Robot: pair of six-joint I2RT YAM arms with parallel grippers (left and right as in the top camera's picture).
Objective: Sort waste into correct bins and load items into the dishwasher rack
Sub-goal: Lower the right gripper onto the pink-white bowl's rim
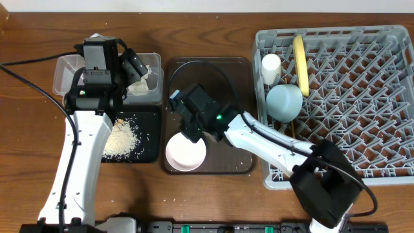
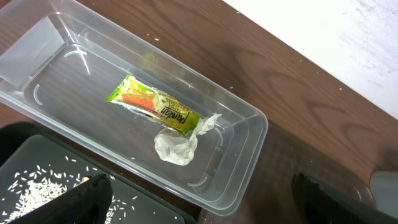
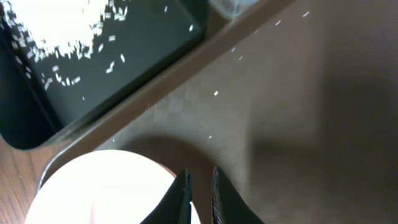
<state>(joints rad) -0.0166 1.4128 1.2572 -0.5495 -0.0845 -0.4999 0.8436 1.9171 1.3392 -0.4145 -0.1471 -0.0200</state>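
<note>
- The left gripper (image 2: 199, 190) hangs wide and empty above the clear tub (image 2: 81, 93), where the snack wrapper (image 2: 155, 106) and crumpled tissue (image 2: 177, 146) lie touching.
- The right gripper (image 3: 199, 186), jaws narrow, is empty just above the white bowl's rim on the brown serving tray (image 1: 233, 84).
- Rice crumbs (image 1: 121, 139) lie in the black tray (image 1: 149, 129).
- The yellow plate (image 1: 300, 65), white cup (image 1: 271, 68) and light blue bowl (image 1: 284, 102) sit in the dishwasher rack (image 1: 362, 97).
</note>
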